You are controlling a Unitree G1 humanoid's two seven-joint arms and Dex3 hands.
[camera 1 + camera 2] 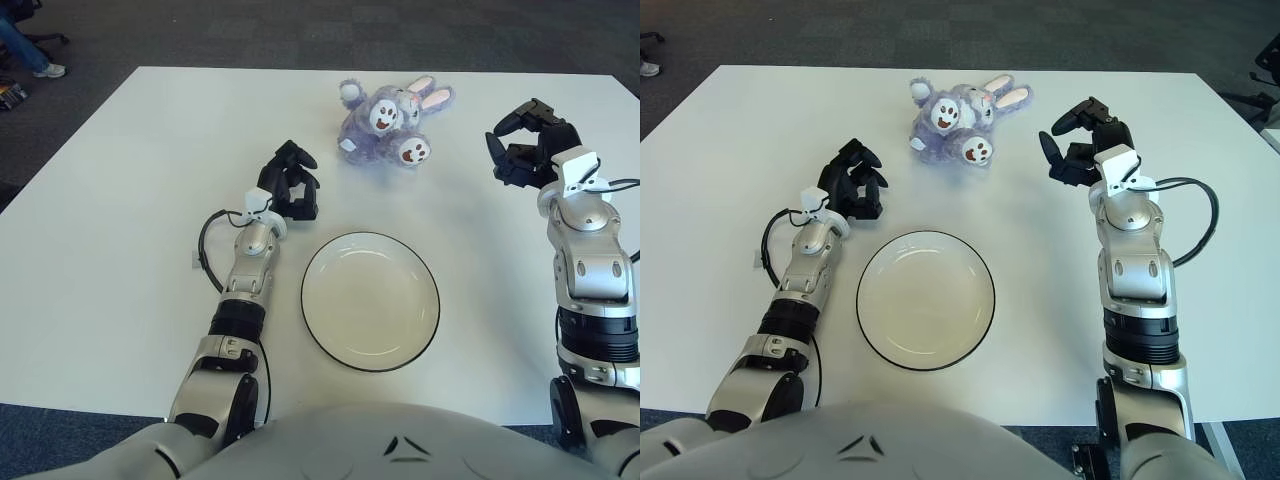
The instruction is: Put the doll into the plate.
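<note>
Fingers of right hand point(522, 145) curled and empty right of doll point(392, 122), left hand point(290, 187) curled, plate point(370, 300) nearer the robot than doll, white table point(120, 230), grey carpet point(300, 30) beyond.

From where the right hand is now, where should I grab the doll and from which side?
Take the doll around its plump purple body, just behind the two upturned feet, coming in from its right with the right hand, whose fingers are curled and empty. The doll lies on the table with ears pointing right, thin and floppy, so probably a poor hold. The left hand shows left of the plate.
</note>
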